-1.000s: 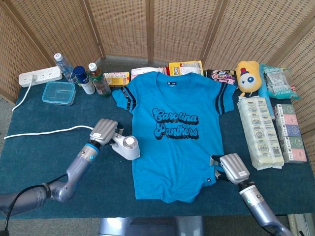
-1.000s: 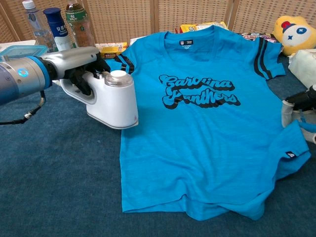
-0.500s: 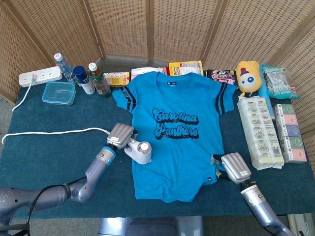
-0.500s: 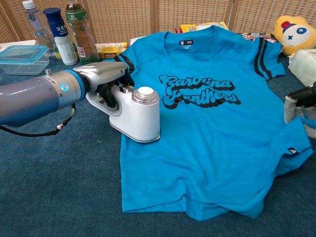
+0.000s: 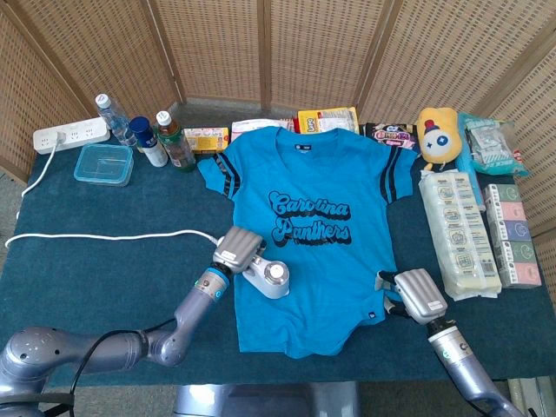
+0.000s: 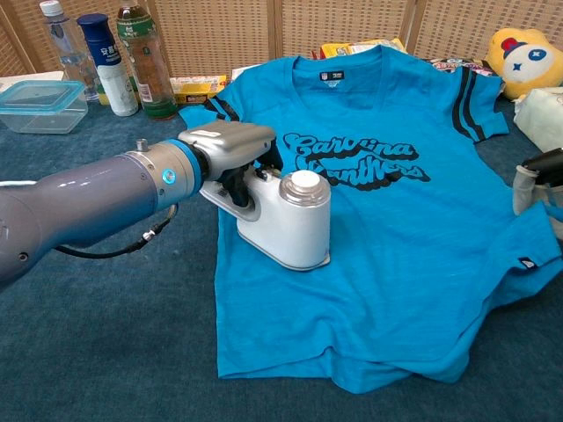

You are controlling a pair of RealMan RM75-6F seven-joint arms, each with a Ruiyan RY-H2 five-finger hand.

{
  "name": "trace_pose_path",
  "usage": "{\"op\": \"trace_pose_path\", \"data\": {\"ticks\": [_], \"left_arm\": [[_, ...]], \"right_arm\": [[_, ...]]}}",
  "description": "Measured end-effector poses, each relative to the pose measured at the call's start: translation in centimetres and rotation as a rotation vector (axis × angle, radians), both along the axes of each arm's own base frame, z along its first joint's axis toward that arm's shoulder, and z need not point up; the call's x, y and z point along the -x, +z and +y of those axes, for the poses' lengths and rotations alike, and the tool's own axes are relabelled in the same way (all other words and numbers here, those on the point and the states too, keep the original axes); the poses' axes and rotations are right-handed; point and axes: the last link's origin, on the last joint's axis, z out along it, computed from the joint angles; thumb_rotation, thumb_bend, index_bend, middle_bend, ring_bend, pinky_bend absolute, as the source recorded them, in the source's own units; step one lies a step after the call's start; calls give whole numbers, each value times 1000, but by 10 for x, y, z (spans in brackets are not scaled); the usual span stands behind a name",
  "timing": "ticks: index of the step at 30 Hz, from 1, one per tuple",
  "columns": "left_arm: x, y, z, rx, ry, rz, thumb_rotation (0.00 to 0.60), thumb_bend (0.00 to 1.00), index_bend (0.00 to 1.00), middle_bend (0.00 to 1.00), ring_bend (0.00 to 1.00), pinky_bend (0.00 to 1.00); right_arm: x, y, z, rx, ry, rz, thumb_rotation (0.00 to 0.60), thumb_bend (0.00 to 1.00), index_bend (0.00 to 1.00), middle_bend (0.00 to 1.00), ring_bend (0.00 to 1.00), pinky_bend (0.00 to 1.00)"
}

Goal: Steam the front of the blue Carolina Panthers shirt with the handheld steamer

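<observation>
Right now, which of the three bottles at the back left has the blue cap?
The middle bottle: white body, dark blue cap and label. The clear water bottle beside it has a white cap; the green-labelled tea bottle has a white one.

shirt flat at table centre | steamer on shirt's left half, left hand behind it | right hand at shirt's right hem | bottles, container far left | boxes right

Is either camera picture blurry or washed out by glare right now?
Head view: even, soft light, sharp across the blue Carolina Panthers shirt. Chest view: the white handheld steamer is crisp, casting a faint shadow; only a small highlight on the left hand.
</observation>
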Motion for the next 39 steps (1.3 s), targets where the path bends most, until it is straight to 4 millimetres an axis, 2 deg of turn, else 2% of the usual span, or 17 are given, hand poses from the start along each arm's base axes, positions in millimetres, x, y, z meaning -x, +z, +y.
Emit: {"op": "trace_pose_path", "data": {"ticks": [9, 14, 25, 33, 39], "left_arm": [[-16, -18, -13, 19, -51, 3, 600, 432, 704, 750, 690, 739], [-19, -19, -12, 1, -74, 4, 600, 432, 704, 750, 690, 739], [3, -3, 10, -72, -39, 27, 600, 432, 704, 750, 690, 739], [27, 13, 36, -161, 22, 51, 600, 432, 703, 750, 690, 740], [30, 16, 48, -211, 72, 44, 600, 433, 704, 750, 690, 739]], "right_arm": [[4, 4, 0, 9, -9, -2, 600, 538, 723, 636, 704, 806], [5, 5, 0, 10, -11, -2, 600, 539, 723, 637, 705, 805], [3, 2, -2, 4, -9, 1, 600, 539, 725, 639, 705, 806], [1, -1, -3, -3, -9, 7, 600, 539, 725, 640, 705, 806], [2, 1, -3, 0, -12, 7, 600, 540, 725, 640, 706, 806]]}}
